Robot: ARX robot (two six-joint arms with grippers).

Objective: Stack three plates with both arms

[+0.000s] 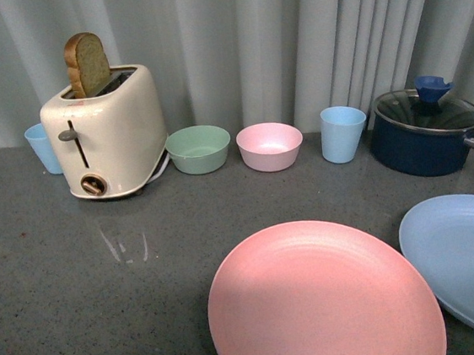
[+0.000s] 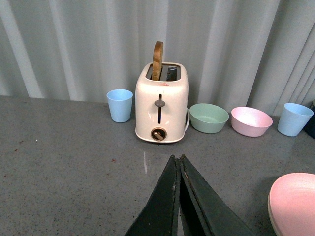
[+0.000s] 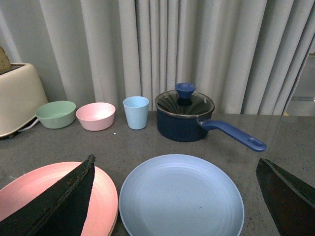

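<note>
While the right claw (image 3: 174, 162) holds its fingers wide apart, the light blue plate (image 3: 181, 196) lies flat on the grey worktop (image 1: 62, 289) below the gap between them, and neither finger can be seen touching it. Just beside it, across a narrow strip of worktop, lies the pink plate (image 1: 327, 304), partly hidden behind one dark finger in the right wrist view. A pale beige edge (image 2: 271, 216) shows under the pink plate's rim in the left wrist view and looks like a beige plate lying beneath it, though too little shows to be sure. The left claw (image 2: 177, 160) has its fingers pressed together with nothing between them; the pink plate lies near it, off to one side and not touching.

Farther back stands a cream toaster (image 1: 105, 132) with a slice of bread (image 1: 88, 64) upright in its slot. A small reddish mark (image 2: 161, 84) sits above the toaster's lever, too small to read. A light blue cup (image 1: 43, 149) stands just beside the toaster. Along the curtain (image 1: 290, 36) follow a green bowl (image 1: 198, 149), a pink bowl (image 1: 269, 146), a second light blue cup (image 1: 343, 133) and a dark blue pot (image 1: 423, 137) with a glass lid.
</note>
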